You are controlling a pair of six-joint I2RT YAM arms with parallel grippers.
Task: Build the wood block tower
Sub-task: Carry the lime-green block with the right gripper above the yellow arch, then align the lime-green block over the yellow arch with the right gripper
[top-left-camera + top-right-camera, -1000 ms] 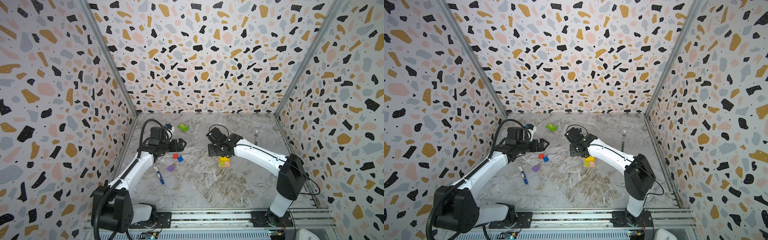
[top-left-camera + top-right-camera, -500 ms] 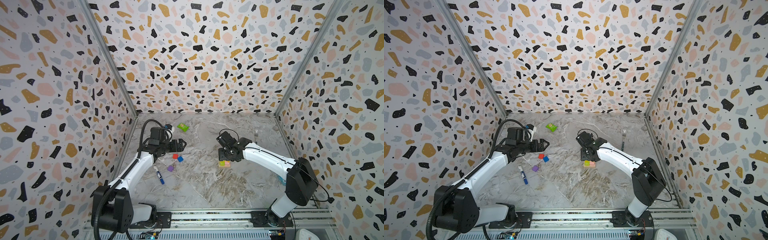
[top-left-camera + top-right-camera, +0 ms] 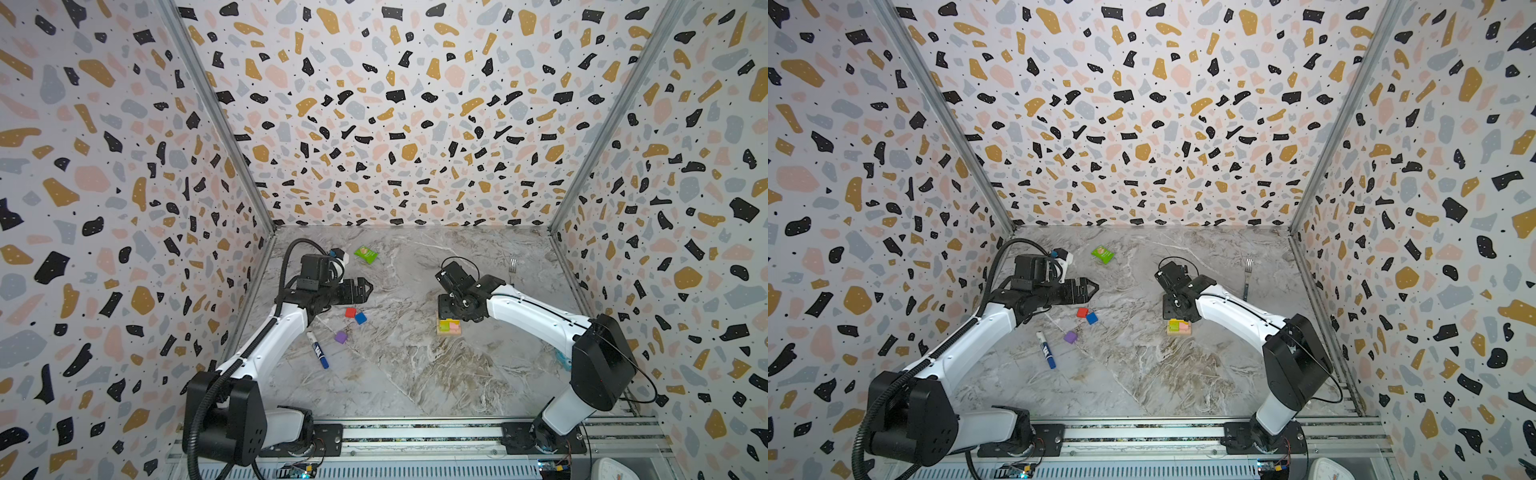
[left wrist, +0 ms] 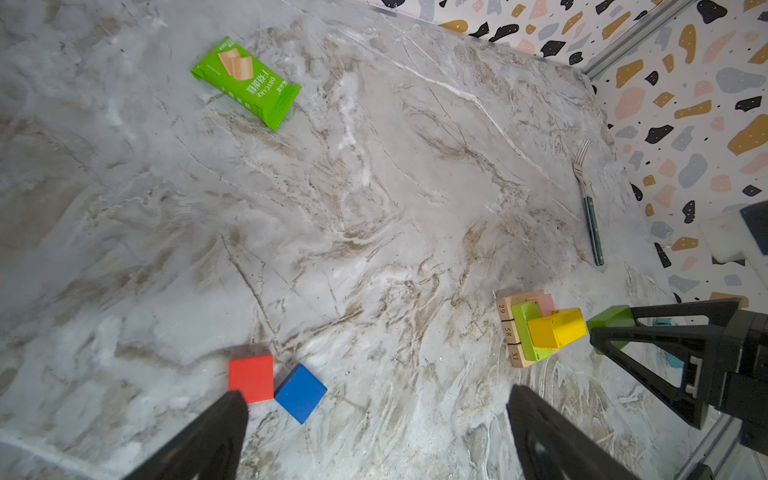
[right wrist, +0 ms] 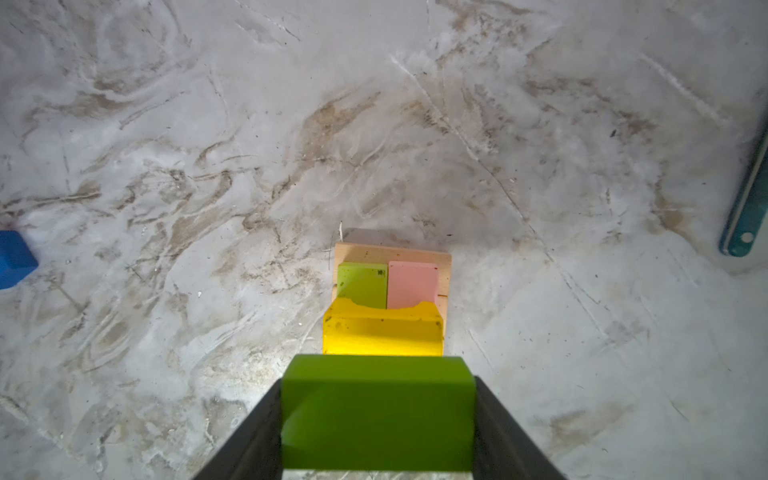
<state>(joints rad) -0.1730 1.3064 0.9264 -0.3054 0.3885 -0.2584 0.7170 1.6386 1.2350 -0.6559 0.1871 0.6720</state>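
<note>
The tower (image 3: 449,327) (image 3: 1178,327) stands right of the middle: tan bars, lime and pink bars (image 5: 390,286), then a yellow arch (image 4: 557,328) (image 5: 382,332). My right gripper (image 3: 446,311) (image 3: 1169,309) (image 5: 378,415) is shut on a dark green block (image 5: 378,411) (image 4: 609,322) held close beside the arch; contact cannot be told. My left gripper (image 3: 365,289) (image 3: 1092,286) (image 4: 378,397) hangs open and empty above the red cube (image 3: 350,312) (image 4: 250,376) and blue cube (image 3: 360,318) (image 4: 300,392). A purple cube (image 3: 341,337) (image 3: 1070,337) lies nearer the front.
A green snack packet (image 3: 366,254) (image 4: 245,81) lies at the back left. A blue-capped marker (image 3: 318,355) (image 3: 1046,355) rests beside my left arm. A fork (image 3: 513,266) (image 4: 588,199) lies near the right wall. Patterned walls enclose three sides.
My right gripper, still holding the dark green block, has shifted right and closer to the tower. The left arm and loose cubes have not moved.
</note>
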